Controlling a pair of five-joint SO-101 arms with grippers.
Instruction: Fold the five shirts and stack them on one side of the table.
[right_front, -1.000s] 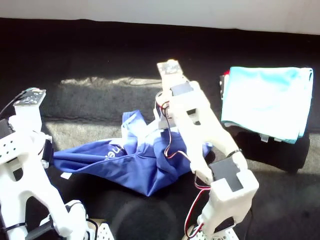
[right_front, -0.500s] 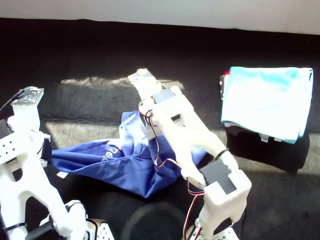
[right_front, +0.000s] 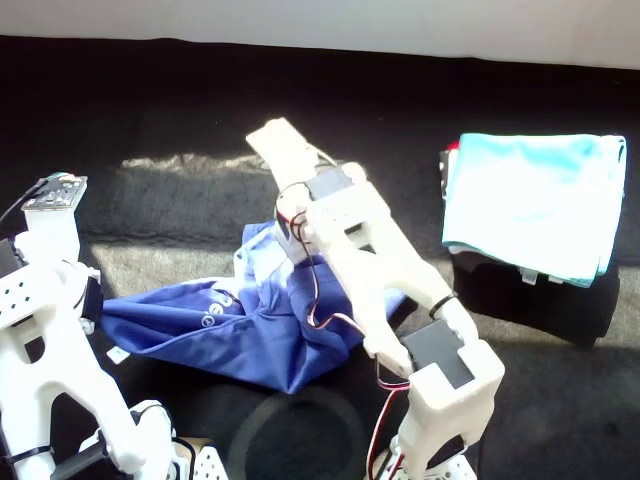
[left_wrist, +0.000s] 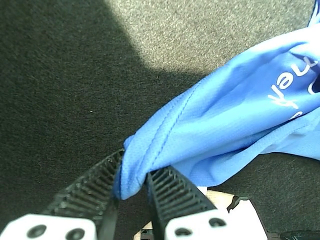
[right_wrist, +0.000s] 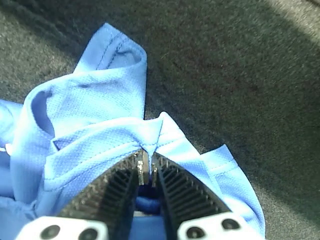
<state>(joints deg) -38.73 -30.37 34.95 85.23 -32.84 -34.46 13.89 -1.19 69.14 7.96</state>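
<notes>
A crumpled blue shirt (right_front: 255, 325) lies across the middle of the dark table. At its left end my left gripper (left_wrist: 134, 186) is shut on a bunched corner of the blue shirt (left_wrist: 225, 135). My right gripper (right_wrist: 146, 171) is shut on a pinched fold of the blue shirt (right_wrist: 85, 120) near its collar; in the high view that arm (right_front: 350, 240) reaches over the cloth's upper middle. A stack of folded shirts (right_front: 535, 200), light cyan on top, sits at the table's right side.
A black folded item (right_front: 540, 290) lies under the cyan stack. A sunlit band crosses the dark tablecloth (right_front: 180, 190) behind the shirt. The bases of both arms stand along the near edge.
The right arm has swung left and its gripper has shut on the cloth. The left arm stayed put.
</notes>
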